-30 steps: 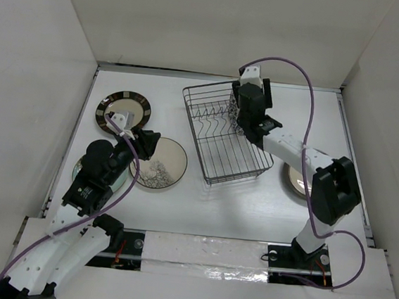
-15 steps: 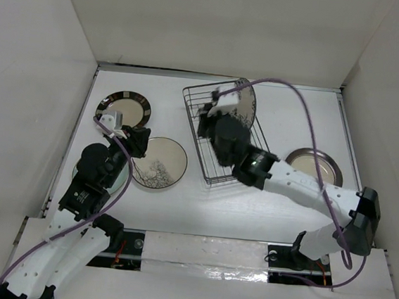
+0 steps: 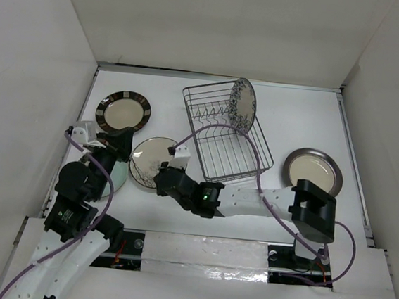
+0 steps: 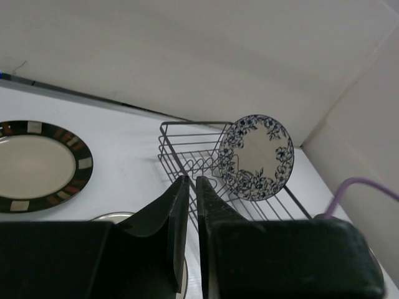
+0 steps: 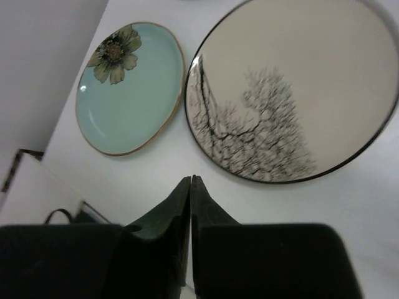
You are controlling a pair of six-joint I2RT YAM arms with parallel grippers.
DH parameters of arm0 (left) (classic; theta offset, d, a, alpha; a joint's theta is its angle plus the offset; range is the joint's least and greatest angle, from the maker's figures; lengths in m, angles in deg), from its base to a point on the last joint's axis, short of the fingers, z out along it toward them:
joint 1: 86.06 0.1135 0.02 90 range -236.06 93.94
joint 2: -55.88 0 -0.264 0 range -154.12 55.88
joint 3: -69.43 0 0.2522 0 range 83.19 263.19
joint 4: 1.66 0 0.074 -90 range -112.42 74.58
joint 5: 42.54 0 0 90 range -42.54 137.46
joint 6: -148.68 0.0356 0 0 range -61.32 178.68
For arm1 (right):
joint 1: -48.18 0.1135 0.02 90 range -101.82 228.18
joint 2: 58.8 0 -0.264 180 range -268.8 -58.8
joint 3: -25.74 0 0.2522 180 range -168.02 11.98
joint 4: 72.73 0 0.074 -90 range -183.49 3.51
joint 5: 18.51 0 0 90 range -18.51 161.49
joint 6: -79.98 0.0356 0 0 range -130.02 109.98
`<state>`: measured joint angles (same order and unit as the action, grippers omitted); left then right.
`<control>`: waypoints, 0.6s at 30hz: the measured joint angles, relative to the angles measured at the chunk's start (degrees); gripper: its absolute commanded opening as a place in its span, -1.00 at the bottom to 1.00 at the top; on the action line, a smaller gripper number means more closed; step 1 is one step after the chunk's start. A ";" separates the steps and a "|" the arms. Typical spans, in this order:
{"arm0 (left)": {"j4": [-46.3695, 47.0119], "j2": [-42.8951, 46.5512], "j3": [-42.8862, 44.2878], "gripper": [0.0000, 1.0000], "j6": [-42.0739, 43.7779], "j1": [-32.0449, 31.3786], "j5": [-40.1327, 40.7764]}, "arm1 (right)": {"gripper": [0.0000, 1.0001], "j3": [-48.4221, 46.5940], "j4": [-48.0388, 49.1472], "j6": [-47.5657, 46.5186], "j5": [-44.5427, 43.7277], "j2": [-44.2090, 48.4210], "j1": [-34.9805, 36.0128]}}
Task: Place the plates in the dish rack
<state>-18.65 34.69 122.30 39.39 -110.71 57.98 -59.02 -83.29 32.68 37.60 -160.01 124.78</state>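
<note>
The dish rack (image 3: 223,139) (image 4: 187,144) holds one plate: the blue floral plate (image 3: 243,106) (image 4: 256,156) stands upright at its far end. Flat on the table lie the dark-striped plate (image 3: 123,111) (image 4: 37,165), the tree-drawing plate (image 3: 147,160) (image 5: 293,93), the pale teal plate (image 3: 117,177) (image 5: 131,87) and the grey-brown rimmed plate (image 3: 314,167). My right gripper (image 3: 160,179) (image 5: 190,180) is shut and empty, just short of the tree plate's near rim. My left gripper (image 3: 127,140) (image 4: 190,180) is shut on nothing, raised between the striped and tree plates.
White walls close in the table on the left, back and right. My right forearm stretches low across the front of the table, from its base (image 3: 311,238) to the tree plate. A purple cable (image 3: 219,130) arcs over the rack.
My right arm let go of the floral plate, left standing in the rack, swung to the front left and closed. My left gripper closed and drew back to the left.
</note>
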 measured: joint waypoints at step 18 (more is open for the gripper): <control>0.33 3.43 0.48 0.08 -1.53 0.00 0.02 | 0.32 -12.17 5.05 20.04 8.57 -20.15 1.75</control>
<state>-18.32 38.12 122.78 37.86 -110.71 58.00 -71.20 -78.24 52.72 46.17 -180.16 126.53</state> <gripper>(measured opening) 0.535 0.656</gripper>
